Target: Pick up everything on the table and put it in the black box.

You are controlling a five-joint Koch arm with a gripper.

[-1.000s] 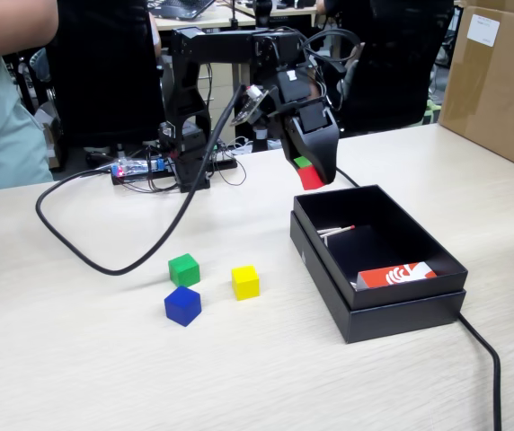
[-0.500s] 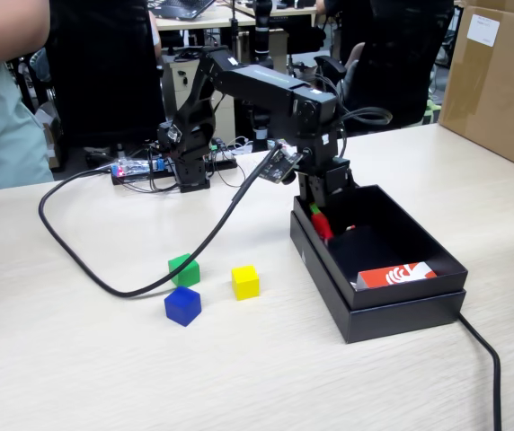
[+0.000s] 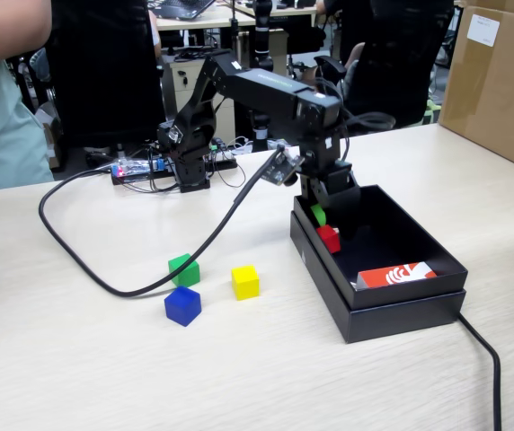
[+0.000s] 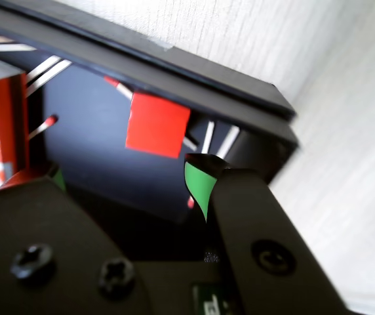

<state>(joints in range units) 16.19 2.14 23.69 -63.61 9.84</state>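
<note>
The black box (image 3: 401,310) stands on the table (image 3: 77,368) at the right. My gripper (image 3: 329,214) hangs over the box's far left corner, jaws apart and empty, green pads showing. In the wrist view the gripper (image 4: 128,178) is open, and the red cube (image 4: 156,125) lies beyond the fingertips inside the box, next to its wall (image 4: 174,72). In the fixed view the red cube (image 3: 329,238) is just below the gripper, in the box. The green cube (image 3: 184,269), blue cube (image 3: 182,305) and yellow cube (image 3: 245,281) sit together on the table left of the box.
A red-and-white card (image 3: 396,274) leans in the box's near end; it also shows in the wrist view (image 4: 0,125). A thick black cable (image 3: 104,269) loops across the table past the green cube. A brown carton (image 3: 500,81) stands at the far right. A person (image 3: 5,108) stands at the left.
</note>
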